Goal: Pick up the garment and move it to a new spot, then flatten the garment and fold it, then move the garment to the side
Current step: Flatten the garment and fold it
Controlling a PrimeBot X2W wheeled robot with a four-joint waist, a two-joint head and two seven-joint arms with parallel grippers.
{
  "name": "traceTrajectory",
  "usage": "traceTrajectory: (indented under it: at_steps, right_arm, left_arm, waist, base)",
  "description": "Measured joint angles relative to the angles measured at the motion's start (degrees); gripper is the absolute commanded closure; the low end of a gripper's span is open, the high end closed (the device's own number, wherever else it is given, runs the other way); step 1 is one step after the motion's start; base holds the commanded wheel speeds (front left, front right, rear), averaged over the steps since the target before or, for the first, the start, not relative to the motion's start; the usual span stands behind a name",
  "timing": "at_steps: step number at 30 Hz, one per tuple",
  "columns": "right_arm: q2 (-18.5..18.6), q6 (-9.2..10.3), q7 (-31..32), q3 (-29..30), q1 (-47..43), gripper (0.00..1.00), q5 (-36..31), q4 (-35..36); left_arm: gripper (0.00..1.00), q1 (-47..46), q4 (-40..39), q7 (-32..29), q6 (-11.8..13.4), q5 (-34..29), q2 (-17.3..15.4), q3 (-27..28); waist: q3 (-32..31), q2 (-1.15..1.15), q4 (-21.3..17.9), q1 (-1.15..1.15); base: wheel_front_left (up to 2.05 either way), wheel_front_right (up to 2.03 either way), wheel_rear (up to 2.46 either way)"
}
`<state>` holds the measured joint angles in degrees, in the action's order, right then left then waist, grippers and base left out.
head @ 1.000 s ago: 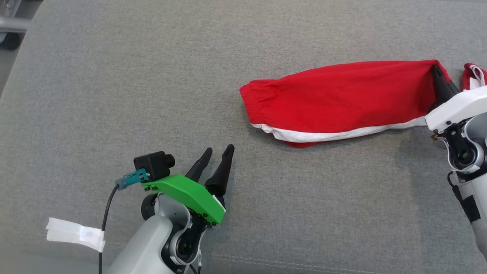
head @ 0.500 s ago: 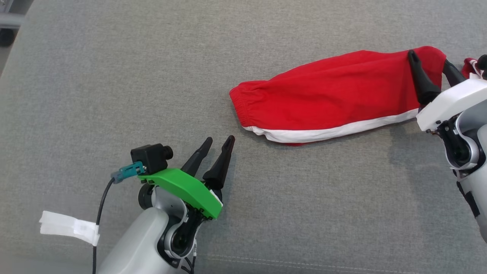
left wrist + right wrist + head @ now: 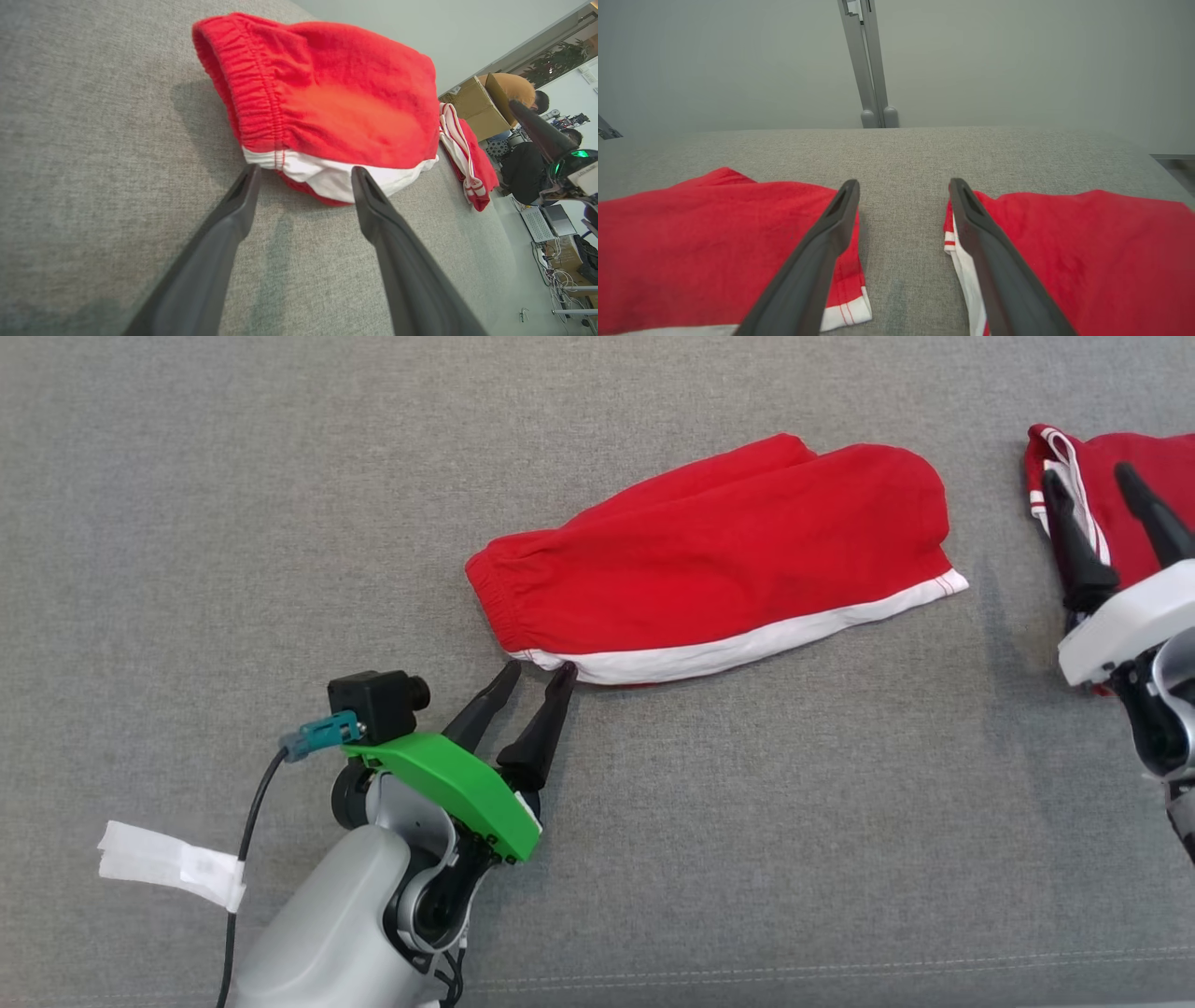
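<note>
The left end effector (image 3: 540, 668) was open, tips at the waistband of the red garment (image 3: 709, 560); the right end effector (image 3: 1089, 474) was open too, over another red cloth (image 3: 1158, 448).

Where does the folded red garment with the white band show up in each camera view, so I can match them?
Head view: the red garment lies at centre, slightly above the middle.
Left wrist view: upper centre, just beyond the left hand.
Right wrist view: lower left, left of the right hand.
Shared landmark: the second red garment, at the head view's right edge, right of centre in the left wrist view, lower right in the right wrist view.
</note>
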<state>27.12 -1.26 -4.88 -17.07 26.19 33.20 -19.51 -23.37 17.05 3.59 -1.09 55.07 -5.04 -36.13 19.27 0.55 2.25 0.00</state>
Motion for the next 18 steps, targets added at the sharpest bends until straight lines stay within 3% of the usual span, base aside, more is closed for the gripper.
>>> traceTrajectory:
  at_steps: [6,18]
  right_arm:
    - [-1.2,-2.76,-0.1,-4.8,-5.6,0.0,-1.4,-0.6]
    - [-1.0,-3.2,-1.1,-6.0,-5.5,0.0,-2.5,-4.3]
  left_arm:
    - [0.0,-0.3,1.2,0.1,-0.2,-0.2,-0.2,0.6]
    - [0.0,-2.4,2.7,0.3,-1.0,-0.4,0.0,0.4]
  waist:
    - [1.0,0.0,-0.5,0.0]
    - [2.2,0.0,0.6,0.0]
  base:
    - [0.0,0.0,0.0]
    - [0.0,0.0,0.0]
